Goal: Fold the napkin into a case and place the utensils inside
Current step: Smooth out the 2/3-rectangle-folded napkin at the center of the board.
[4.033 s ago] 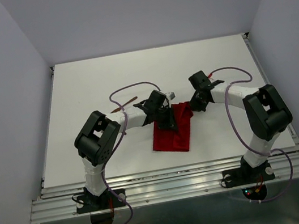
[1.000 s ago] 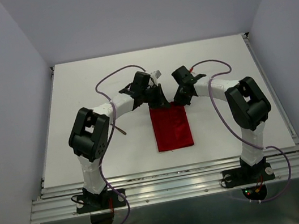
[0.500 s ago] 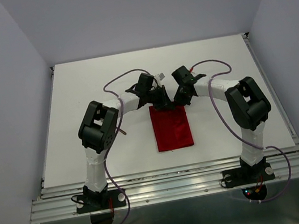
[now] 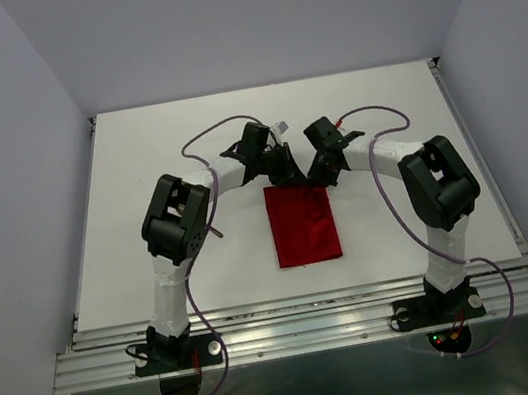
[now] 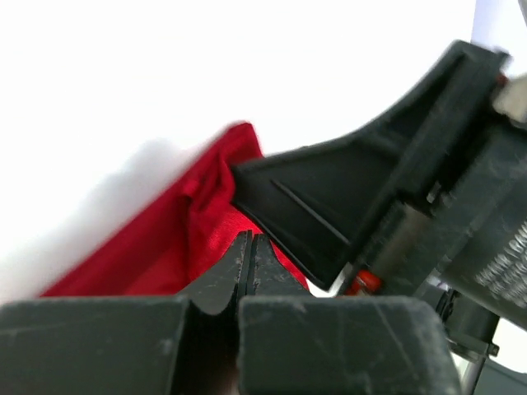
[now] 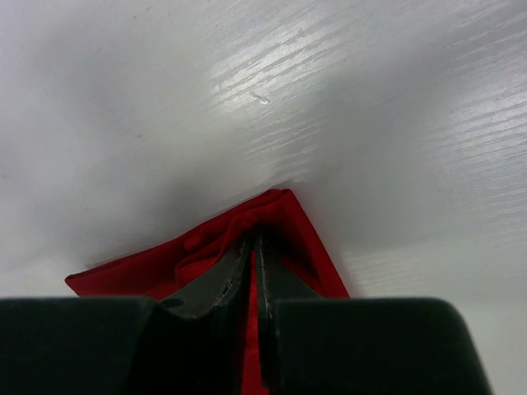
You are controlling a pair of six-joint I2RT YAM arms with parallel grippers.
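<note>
Case (image 4: 303, 226) on table (image 4: 139, 178), ctr — L jaws at mid far edge, R jaws far-right.

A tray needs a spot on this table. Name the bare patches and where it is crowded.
Crowded: the far edge of the napkin, where the left gripper and right gripper meet. Bare: the far strip of table between them and the back wall; the stretch left of the left arm; the stretch right of the right arm.
</note>
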